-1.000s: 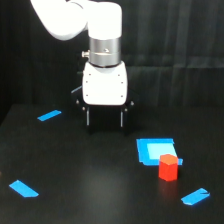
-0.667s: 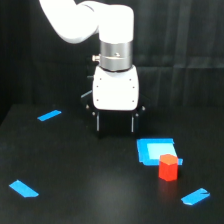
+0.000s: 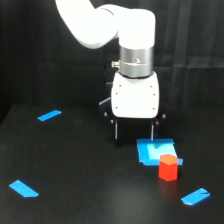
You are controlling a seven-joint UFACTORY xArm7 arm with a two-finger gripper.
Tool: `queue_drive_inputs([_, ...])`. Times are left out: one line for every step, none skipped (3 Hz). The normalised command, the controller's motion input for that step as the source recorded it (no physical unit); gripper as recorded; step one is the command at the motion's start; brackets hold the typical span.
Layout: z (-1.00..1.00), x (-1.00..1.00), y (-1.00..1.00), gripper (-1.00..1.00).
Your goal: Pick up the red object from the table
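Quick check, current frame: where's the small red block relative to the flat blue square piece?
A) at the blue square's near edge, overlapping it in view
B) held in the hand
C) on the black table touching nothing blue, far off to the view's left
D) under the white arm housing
A: the small red block sits at the near right edge of the flat blue square piece, while the hand is open and apart from it.

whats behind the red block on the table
A flat blue square piece lies right behind the red block, which hides its near corner. One of the gripper fingers overlaps its far edge.
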Motion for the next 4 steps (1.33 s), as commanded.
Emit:
queue_drive_inputs([-0.16, 0.59, -0.70, 0.98])
queue_drive_inputs([-0.23, 0.27, -0.78, 1.00])
queue_drive_inputs([-0.19, 0.21, -0.85, 1.00])
queue_drive_inputs([0.01, -0.01, -0.59, 0.95])
